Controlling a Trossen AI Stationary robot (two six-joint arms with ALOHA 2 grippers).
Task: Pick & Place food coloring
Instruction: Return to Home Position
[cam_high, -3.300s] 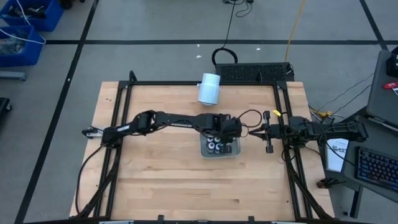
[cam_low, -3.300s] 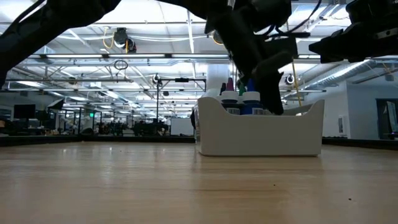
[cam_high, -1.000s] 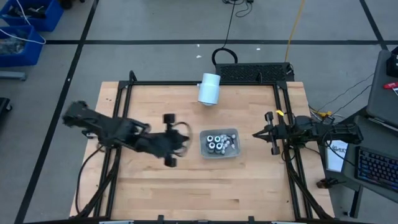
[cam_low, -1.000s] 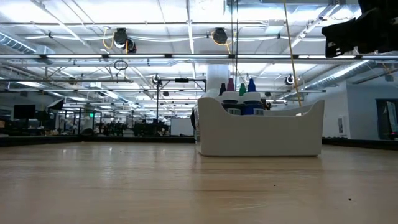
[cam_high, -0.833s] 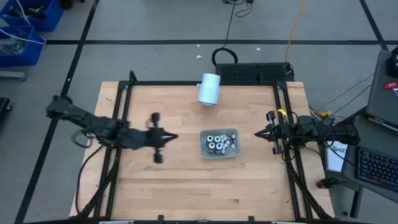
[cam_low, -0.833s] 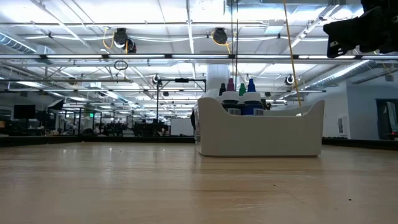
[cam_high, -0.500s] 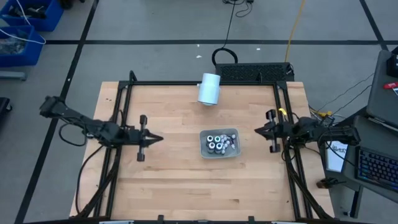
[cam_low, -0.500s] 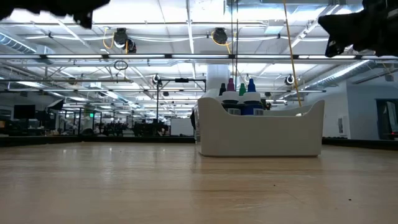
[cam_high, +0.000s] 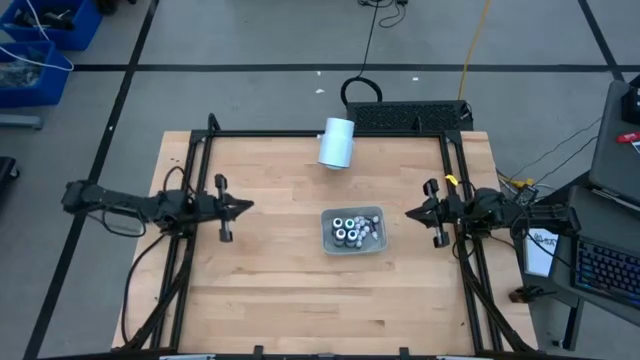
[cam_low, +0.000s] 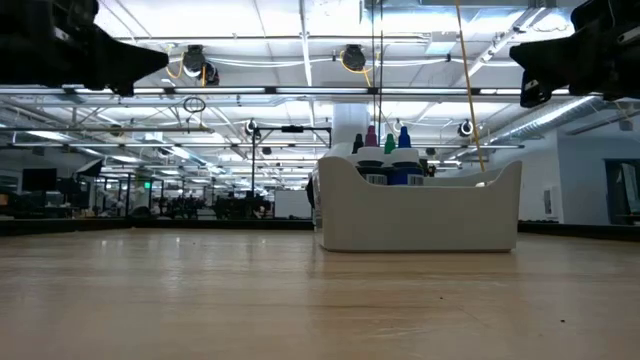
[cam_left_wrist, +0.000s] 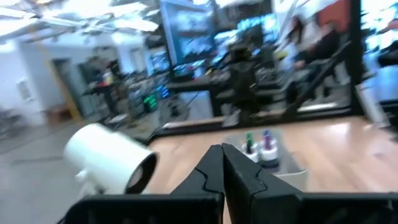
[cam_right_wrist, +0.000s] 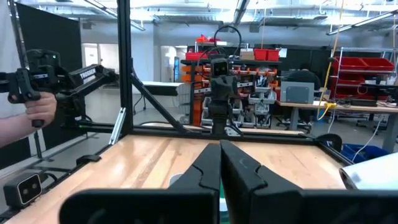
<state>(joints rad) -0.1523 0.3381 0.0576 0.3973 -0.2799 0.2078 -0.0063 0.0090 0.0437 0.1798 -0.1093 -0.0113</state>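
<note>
The food coloring bottles (cam_high: 350, 229) stand inside a grey rectangular tray (cam_high: 352, 246) at the table's middle: dark round ones with pale tops and smaller white ones. In the low view their coloured tips (cam_low: 387, 146) stick up above the tray wall (cam_low: 420, 212). My left gripper (cam_high: 246, 207) hovers near the table's left edge, shut, pointing at the tray, which its wrist view shows ahead with the bottles (cam_left_wrist: 258, 147). My right gripper (cam_high: 409, 214) waits at the right edge, shut, fingers (cam_right_wrist: 219, 148) pointing toward the tray.
A large white cylinder (cam_high: 337, 142) lies on its side at the table's far edge, also in the left wrist view (cam_left_wrist: 111, 157). Black frame rails (cam_high: 196, 170) run along the table's sides. A person's hand (cam_right_wrist: 37, 107) shows beyond the table. Bare wood lies around the tray.
My left gripper has drawn back from over the tray toward the table's left edge and turned level, pointing at the tray. The bottles and tray have stayed where they were. My right arm has hardly moved.
</note>
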